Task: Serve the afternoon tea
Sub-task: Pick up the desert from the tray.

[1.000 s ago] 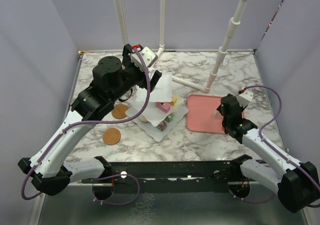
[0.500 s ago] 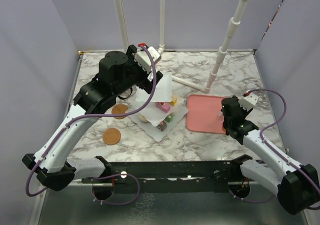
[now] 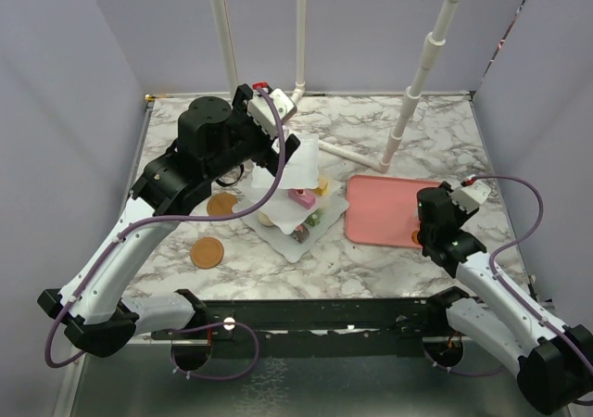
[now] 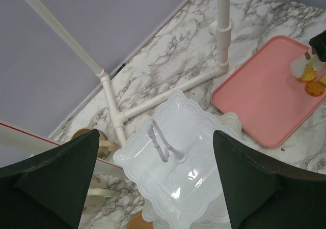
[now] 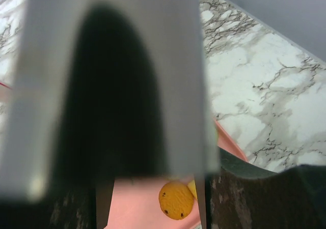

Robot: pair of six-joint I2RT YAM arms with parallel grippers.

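Observation:
The white tiered stand [image 3: 298,160] stands mid-table, with a pink pastry [image 3: 301,195] and other small pastries on its lower plates. My left gripper [image 3: 283,146] hovers above its top plate [image 4: 178,183], open. The dark fingers [image 4: 51,183] stand wide on either side of the plate and its loop handle [image 4: 159,140], touching neither. A beige mug [image 4: 94,137] sits behind the stand. Two round brown coasters [image 3: 208,250] lie to its left. My right gripper [image 3: 426,232] is low over the tray's right edge, jaws apart. An orange biscuit [image 5: 175,199] lies between them. A blurred grey shape hides much of that view.
The flat pink tray [image 3: 375,208] lies right of the stand, with a few pastries [image 4: 308,75] at its right edge. A white pipe frame [image 3: 398,130] stands on the marble table [image 3: 445,139] behind the tray and stand. Purple walls close in the left, back and right.
My right gripper has slid right and nearer along the tray, toward the pastries at its edge. The left arm stayed over the stand, its gripper still open.

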